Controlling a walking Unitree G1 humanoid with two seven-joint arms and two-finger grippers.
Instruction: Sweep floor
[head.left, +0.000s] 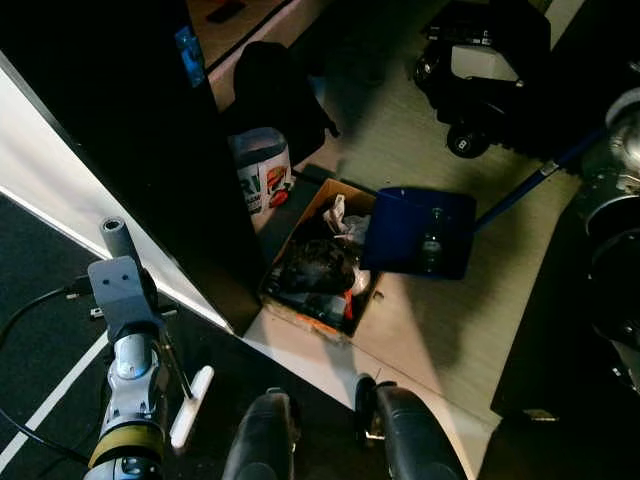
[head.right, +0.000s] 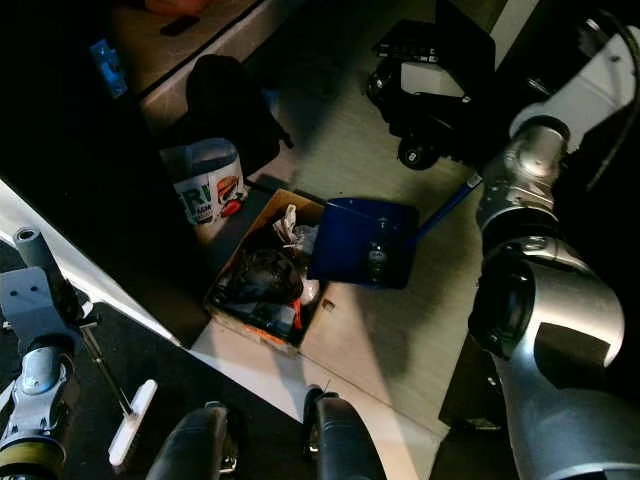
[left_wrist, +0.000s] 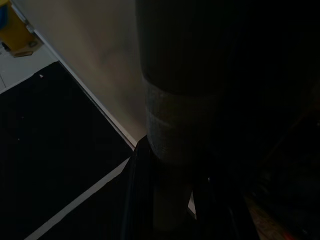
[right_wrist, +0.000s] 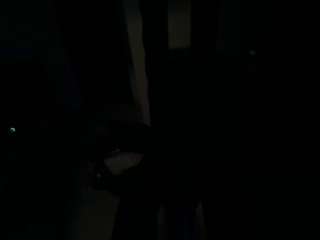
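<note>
The floor (head.left: 440, 330) is pale plank, lit in a wedge and deep in shadow elsewhere, so small debris would be hard to make out. The robot's right arm (head.right: 545, 300) reaches out to the blue handle (head.right: 447, 210) of a blue dustpan (head.right: 365, 243); the right pincer itself cannot be made out, and whether it is clenched on the handle cannot be told.

Beyond the far end of that handle, the dustpan is tipped at the rim of an open cardboard box (head.left: 322, 262) holding dark rubbish. A clear plastic bottle lies in the pan. The likely risk is that a tilt slightly off the box would drop it back onto the floor beside the box, where a crumb (head.left: 377, 294) already lies.

The left arm (head.left: 130, 380) hangs low and holds a white-tipped tool (head.left: 191, 405) by its handle. A swing there could knock the tool against something.
</note>
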